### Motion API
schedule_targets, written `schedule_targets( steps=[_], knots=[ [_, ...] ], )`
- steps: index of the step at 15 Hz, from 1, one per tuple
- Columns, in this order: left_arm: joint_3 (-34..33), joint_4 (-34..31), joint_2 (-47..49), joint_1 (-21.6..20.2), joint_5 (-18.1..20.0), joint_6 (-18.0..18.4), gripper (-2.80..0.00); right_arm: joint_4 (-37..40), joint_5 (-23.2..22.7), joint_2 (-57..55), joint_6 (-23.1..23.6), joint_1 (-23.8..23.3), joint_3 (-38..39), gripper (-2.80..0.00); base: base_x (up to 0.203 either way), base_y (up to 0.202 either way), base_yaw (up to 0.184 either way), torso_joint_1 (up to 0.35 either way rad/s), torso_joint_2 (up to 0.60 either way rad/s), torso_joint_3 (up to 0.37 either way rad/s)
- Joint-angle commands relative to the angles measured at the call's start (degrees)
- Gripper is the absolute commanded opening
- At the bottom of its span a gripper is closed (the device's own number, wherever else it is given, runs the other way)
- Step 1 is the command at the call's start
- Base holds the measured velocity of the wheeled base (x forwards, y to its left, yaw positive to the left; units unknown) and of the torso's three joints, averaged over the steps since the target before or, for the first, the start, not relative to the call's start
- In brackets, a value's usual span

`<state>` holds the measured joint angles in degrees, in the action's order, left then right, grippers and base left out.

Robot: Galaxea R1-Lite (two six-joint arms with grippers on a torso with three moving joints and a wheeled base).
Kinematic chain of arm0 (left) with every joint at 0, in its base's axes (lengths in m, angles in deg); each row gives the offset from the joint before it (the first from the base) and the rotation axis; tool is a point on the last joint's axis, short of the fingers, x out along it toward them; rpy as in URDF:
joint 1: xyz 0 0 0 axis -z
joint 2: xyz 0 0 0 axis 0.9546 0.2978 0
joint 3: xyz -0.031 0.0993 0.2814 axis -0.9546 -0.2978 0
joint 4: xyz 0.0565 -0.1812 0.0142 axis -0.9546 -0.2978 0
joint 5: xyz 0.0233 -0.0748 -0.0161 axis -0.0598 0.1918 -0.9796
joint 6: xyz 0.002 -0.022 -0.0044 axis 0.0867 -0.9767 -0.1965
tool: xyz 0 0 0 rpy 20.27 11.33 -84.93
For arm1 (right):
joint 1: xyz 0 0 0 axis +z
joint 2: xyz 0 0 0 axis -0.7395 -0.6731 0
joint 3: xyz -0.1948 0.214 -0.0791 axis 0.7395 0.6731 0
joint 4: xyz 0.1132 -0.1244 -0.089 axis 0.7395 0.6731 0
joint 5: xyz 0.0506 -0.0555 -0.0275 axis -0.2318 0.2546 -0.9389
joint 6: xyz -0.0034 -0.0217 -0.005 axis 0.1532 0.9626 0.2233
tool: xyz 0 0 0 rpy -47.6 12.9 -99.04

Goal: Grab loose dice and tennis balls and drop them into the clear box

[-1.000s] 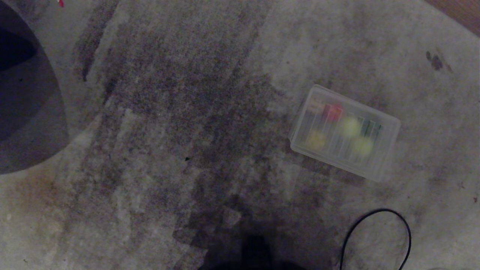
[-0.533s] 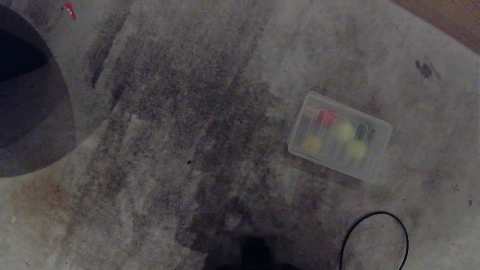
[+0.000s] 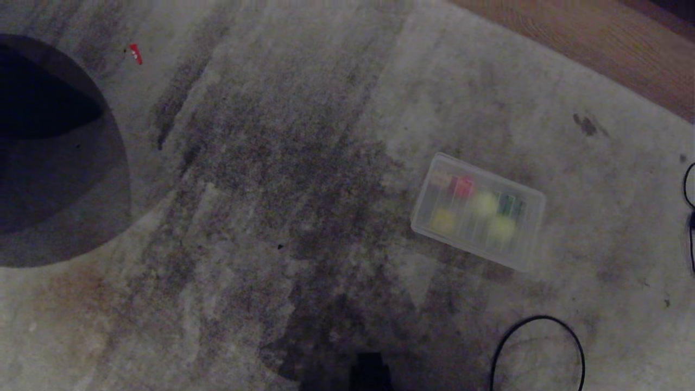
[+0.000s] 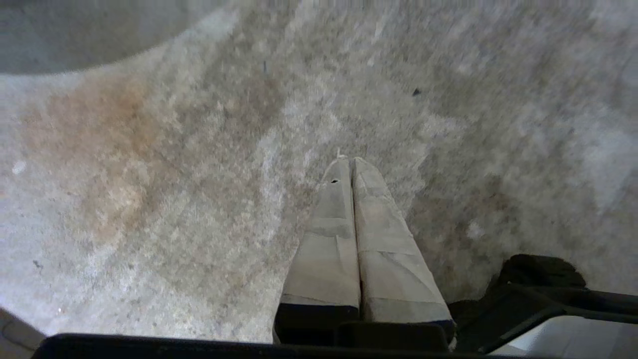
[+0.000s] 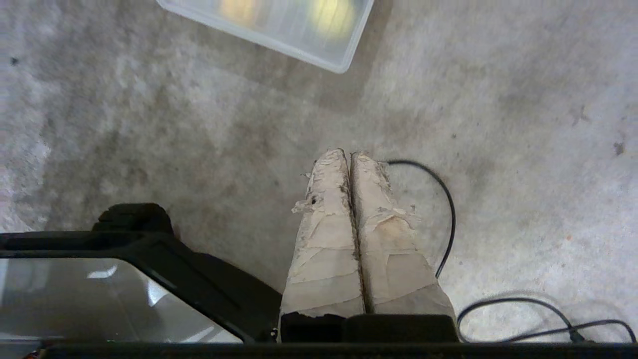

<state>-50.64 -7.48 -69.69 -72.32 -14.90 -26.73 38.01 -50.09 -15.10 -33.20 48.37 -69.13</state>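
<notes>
Right claw (image 5: 350,155) hangs near clear box (image 5: 344,61).

The clear box (image 3: 529,228) lies on the carpet, holding blurred tennis balls (image 3: 483,204) and dice (image 3: 462,187).

The grey, stained, matt carpet (image 3: 282,179) has a rough short pile, and a strip of brown wood-grain floor (image 3: 592,43) crosses the upper right of the head view. The shallow translucent plastic clear box (image 3: 529,255) looks smooth and faintly frosted. Both grippers' fingers (image 5: 324,234) are wrapped in worn, creased beige tape, frayed on the right pair; the thin black cable (image 3: 502,339) looks smooth.
</notes>
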Motion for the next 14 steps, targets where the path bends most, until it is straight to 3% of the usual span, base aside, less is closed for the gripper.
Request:
schedule_targets(
  steps=[1,14],
  knots=[
    [-0.1,0.0,0.1,0.0,-0.1,0.0,-2.80,0.0,0.0,-0.2,0.0,0.0,0.0,-2.80,0.000,0.000,0.000,0.002,0.00,0.201],
    [-0.1,0.0,0.1,0.0,-0.1,-0.1,-2.80,0.0,0.0,-0.2,-0.1,0.0,0.1,-2.80,0.000,0.000,0.000,0.002,0.00,0.205]
  ],
)
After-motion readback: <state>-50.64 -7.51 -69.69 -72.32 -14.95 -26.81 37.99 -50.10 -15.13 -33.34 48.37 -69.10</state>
